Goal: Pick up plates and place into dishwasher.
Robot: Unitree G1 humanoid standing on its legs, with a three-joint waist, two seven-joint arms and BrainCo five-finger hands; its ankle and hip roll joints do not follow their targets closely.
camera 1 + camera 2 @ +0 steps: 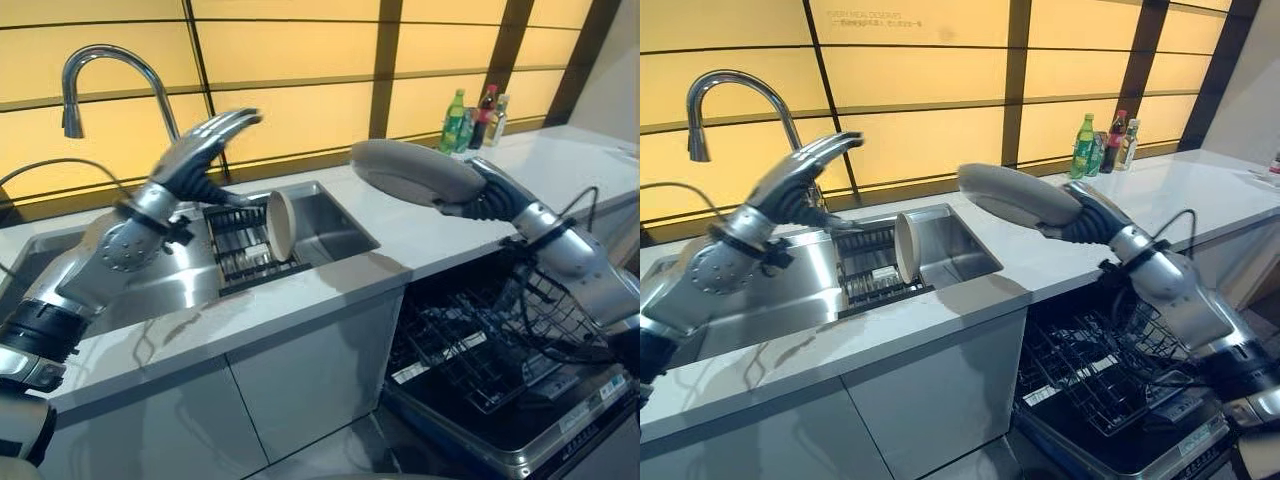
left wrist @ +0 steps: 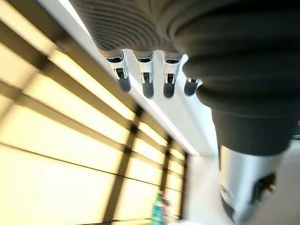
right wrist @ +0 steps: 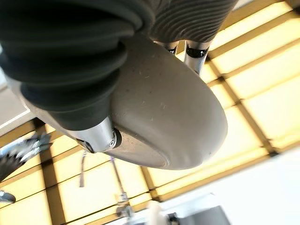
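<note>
Step in hand: we judge this to be the carry, with one plate lifted and on its way from the sink side toward the dishwasher.
Right hand: our right hand [image 1: 1085,222] pinches the rim of a grey plate [image 1: 1015,194], thumb under and fingers over it, as its wrist view shows; the plate is held roughly flat in the air above the desk [image 1: 1080,255], near the sink's right edge.
Left hand: our left hand [image 1: 205,140] is raised above the sink [image 1: 335,235] with fingers straight and spread, holding nothing.
Second plate: a pale plate [image 1: 281,225] stands on edge in the dish rack [image 1: 235,250] inside the sink, not yet taken.
Dishwasher: the door is down and the lower wire basket [image 1: 480,350] is pulled out below the desk edge, to the right of the held plate; it looks empty of plates as far as we can see.
Next move, as we judge it: swing the plate right and down past the desk edge, tip it upright, and slot it between the basket's tines.
Bystanders: bottles [image 1: 475,120] at the back of the desk, well apart from the path.
</note>
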